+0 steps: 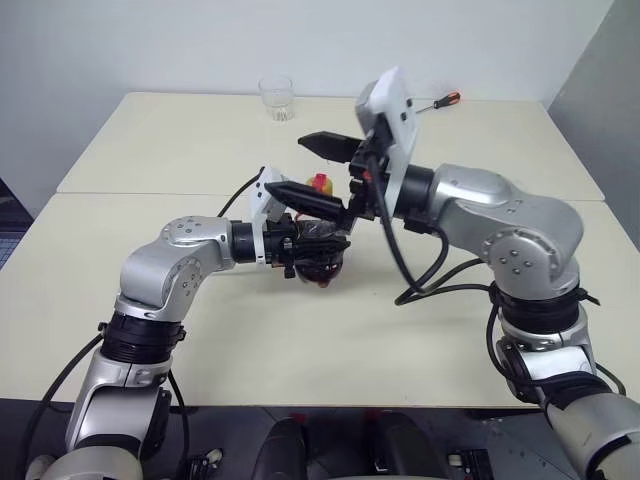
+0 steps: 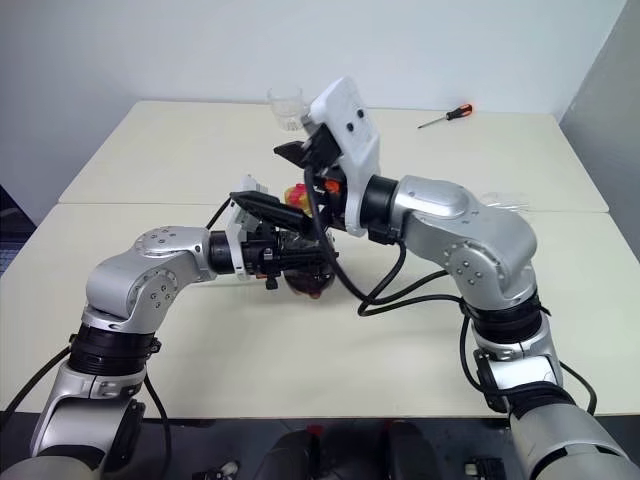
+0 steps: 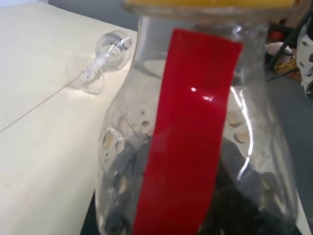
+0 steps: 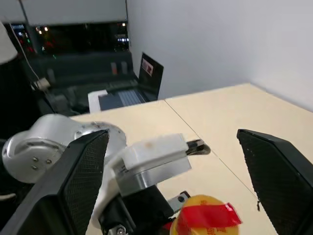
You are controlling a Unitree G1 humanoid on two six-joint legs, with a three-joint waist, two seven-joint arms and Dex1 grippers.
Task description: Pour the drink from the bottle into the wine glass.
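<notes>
Left gripper (image 1: 318, 236) at table centre is clenched on small squat clear plastic bottle (image 1: 322, 262) w/ red label, yellow-orange cap (image 4: 208, 212) on; dark cola-like drink (image 3: 244, 205) inside. Right gripper (image 4: 178, 183) hangs over cap, jaws spread wide, holding nothing. Cap not off, nothing poured, so pour is early. Left wrist view shows clear stemmed wine glass (image 3: 100, 61) lying on its side; head views show clear tumbler (image 1: 277, 98) at 12 o'clock

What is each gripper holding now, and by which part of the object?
The left gripper holds the bottle by its rounded body, below the capped neck. The right gripper is open above the cap and holds nothing.
</notes>
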